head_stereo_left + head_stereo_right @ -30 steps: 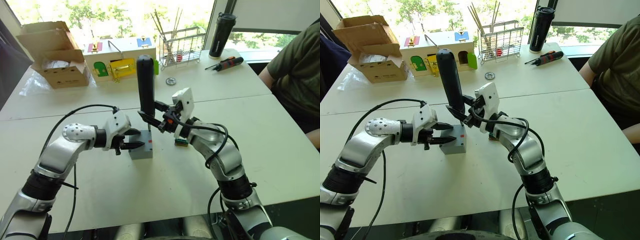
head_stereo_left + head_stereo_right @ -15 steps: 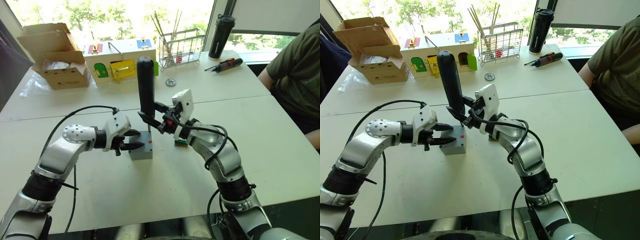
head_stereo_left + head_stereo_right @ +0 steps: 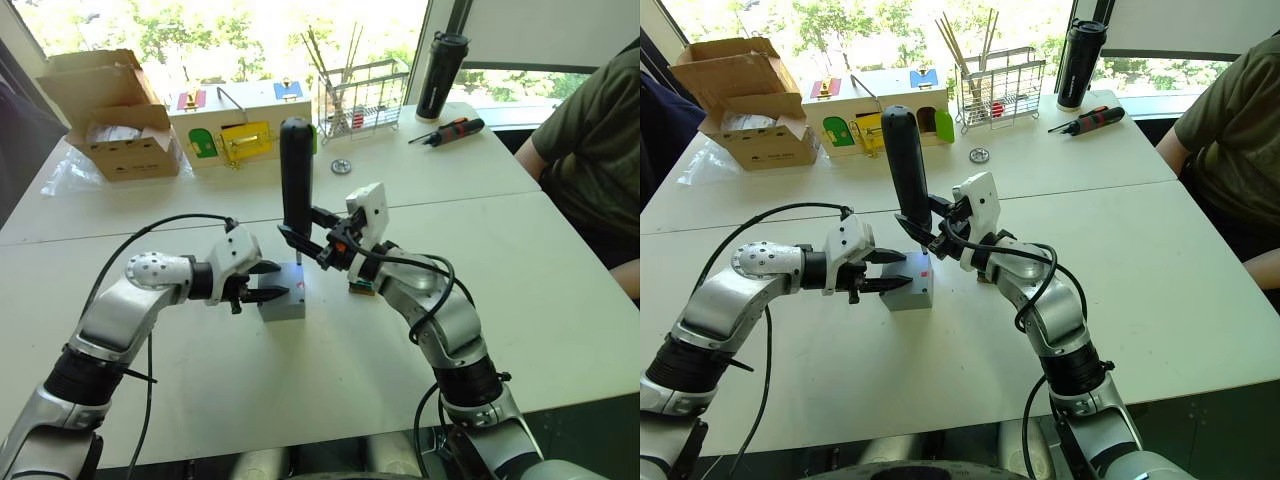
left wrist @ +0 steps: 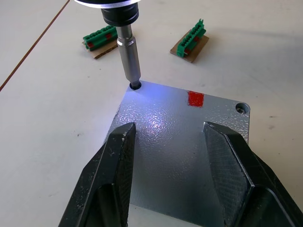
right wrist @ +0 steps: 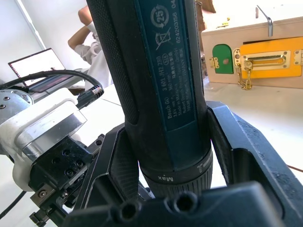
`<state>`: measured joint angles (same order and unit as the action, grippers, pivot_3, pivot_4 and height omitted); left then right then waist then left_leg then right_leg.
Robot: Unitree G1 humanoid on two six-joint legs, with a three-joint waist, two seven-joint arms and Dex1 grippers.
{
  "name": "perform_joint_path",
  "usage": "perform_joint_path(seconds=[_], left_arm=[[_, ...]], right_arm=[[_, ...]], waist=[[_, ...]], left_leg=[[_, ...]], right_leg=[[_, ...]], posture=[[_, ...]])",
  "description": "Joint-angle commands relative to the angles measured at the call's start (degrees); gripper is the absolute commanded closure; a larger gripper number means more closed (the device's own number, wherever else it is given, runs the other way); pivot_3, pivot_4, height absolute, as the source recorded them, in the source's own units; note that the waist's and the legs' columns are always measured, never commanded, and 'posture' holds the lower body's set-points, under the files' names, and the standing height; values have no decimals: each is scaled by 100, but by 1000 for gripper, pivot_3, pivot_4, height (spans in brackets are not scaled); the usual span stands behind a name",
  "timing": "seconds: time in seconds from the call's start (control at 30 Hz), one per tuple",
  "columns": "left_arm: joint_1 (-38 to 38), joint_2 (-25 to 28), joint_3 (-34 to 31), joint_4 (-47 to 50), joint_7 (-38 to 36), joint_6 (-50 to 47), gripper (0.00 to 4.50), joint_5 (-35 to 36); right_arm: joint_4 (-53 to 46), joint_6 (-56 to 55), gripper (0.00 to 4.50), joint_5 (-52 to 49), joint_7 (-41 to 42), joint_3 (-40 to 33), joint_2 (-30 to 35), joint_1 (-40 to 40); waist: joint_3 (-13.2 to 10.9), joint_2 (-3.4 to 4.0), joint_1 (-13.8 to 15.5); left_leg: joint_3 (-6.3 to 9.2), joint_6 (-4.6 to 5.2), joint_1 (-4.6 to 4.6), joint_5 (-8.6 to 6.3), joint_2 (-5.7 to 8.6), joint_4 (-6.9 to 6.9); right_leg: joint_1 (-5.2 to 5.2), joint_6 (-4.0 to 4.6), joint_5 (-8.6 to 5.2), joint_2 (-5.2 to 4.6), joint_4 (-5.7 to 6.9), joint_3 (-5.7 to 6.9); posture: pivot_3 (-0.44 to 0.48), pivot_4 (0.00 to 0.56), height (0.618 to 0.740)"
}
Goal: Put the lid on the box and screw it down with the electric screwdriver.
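- The flat square grey plastic lid (image 4: 182,142) sat on the small grey box (image 3: 283,303), mid-counter (image 3: 300,400).
- The long black electric screwdriver (image 3: 296,175) stood upright, its bit in a lid corner hole.
- Two green terminal blocks (image 4: 191,39) lay just to the right of the box.
- The right gripper (image 3: 305,232) clamped the screwdriver; the left gripper (image 3: 268,281), fingers apart, hovered over the lid.

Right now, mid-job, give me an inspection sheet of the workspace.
Surface: white table, two tops abutting.
Job's things: lid on box; electric screwdriver upright, bit in a corner hole.
Clutter: green terminal blocks, cardboard box, wooden latch box, wire rack, black bottle, hand screwdriver.
Pincers: left pincer open astride the lid; right pincer shut on the screwdriver.
Cables: black, along both arms.
Surroundings: window; person seated right.
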<state>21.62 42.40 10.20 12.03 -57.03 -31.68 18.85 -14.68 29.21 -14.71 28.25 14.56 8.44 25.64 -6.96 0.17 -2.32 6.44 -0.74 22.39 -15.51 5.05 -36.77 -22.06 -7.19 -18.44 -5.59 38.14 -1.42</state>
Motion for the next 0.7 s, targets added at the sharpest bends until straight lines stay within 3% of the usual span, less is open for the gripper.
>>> perform_joint_path(seconds=[0.03,0.7], left_arm=[[-112,21,129,-22,10,-18,2204,-170],[-35,-77,183,-136,8,48,2204,-211]], right_arm=[[614,352,2677,133,10,262,46,-314],[526,373,2677,111,-24,158,75,-197]], waist=[[6,1,0],[11,4,31]], left_leg=[[0,0,0,0,0,0],[1,3,0,-2,0,2]], right_leg=[[0,0,0,0,0,0],[4,0,0,-2,-9,-1]], posture=[[0,150,740],[0,150,740]])
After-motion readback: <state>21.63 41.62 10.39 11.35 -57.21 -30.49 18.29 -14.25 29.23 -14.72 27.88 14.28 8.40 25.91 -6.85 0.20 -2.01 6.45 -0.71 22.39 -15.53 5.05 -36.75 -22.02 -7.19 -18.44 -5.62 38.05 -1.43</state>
